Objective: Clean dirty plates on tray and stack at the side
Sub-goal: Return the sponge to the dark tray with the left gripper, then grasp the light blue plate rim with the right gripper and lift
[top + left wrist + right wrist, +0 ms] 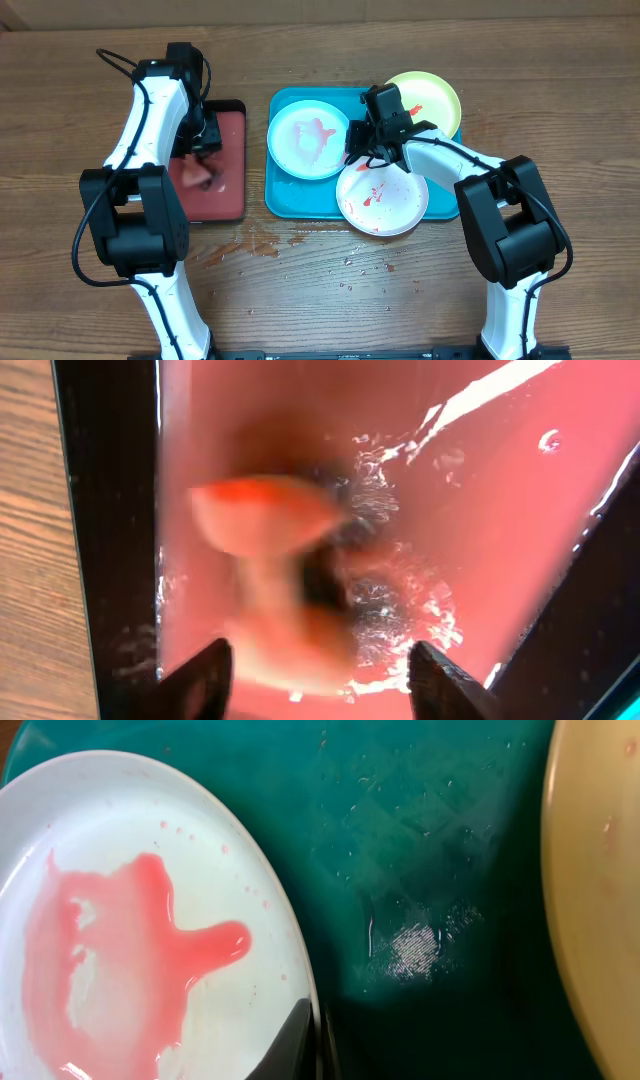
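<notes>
The teal tray holds three plates. The light blue plate lies at its left with a pink sauce smear. The yellow-green plate is at the back right, and the white plate, speckled red, overhangs the front rim. My right gripper is shut on the right rim of the light blue plate, one finger lying on top of the rim. My left gripper stands open above a red tray, over a blurred pinkish-orange lump; its fingers do not touch the lump.
A smaller black-rimmed red tray sits left of the teal tray, wet inside. Water patches and droplets lie on the wooden table in front of both trays. The yellow-green plate's edge is close on my right gripper's right.
</notes>
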Robot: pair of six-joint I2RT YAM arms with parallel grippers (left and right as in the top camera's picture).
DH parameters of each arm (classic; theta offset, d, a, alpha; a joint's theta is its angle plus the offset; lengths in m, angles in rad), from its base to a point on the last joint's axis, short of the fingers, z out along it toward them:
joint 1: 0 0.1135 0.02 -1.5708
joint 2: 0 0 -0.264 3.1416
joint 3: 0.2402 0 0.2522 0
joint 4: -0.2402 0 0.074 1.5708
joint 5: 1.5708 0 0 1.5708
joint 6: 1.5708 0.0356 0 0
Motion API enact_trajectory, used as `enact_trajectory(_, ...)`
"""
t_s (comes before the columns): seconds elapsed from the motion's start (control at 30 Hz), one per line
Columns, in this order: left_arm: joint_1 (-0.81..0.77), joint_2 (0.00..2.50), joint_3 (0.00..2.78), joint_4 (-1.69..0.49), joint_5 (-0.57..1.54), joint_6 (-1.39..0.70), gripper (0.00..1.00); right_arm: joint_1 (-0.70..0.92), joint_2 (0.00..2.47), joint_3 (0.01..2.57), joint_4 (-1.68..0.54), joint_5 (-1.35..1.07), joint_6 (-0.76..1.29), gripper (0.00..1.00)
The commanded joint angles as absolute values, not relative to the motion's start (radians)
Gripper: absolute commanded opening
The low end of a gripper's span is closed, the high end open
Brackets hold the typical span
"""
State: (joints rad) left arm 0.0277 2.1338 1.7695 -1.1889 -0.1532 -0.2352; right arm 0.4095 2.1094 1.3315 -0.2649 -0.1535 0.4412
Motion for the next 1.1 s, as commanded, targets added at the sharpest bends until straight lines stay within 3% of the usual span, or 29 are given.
enact_trajectory(0.0,0.026,2.059,1.763,-1.18,-0.137,-0.245,0.75,0.417,2.111,1.35,-0.298,-0.15,0.437,0.04)
enact_trajectory(0.27,0.025,1.804,1.764,-1.127,-0.021,-0.206,0.91,0.418,2.082,1.516,-0.513,-0.011,0.371,0.04)
enact_trajectory(0.33,0.024,1.736,1.763,-1.122,-0.001,-0.205,1.0,0.419,2.081,1.576,-0.584,0.021,0.329,0.04)
enact_trajectory(0.73,0.018,1.465,1.763,-1.162,0.155,-0.13,1.0,0.464,2.032,1.798,-0.861,0.315,0.23,0.04)
enact_trajectory(1.07,0.018,1.401,1.763,-1.245,0.155,-0.126,1.0,0.63,1.961,1.813,-0.916,0.687,0.123,0.04)
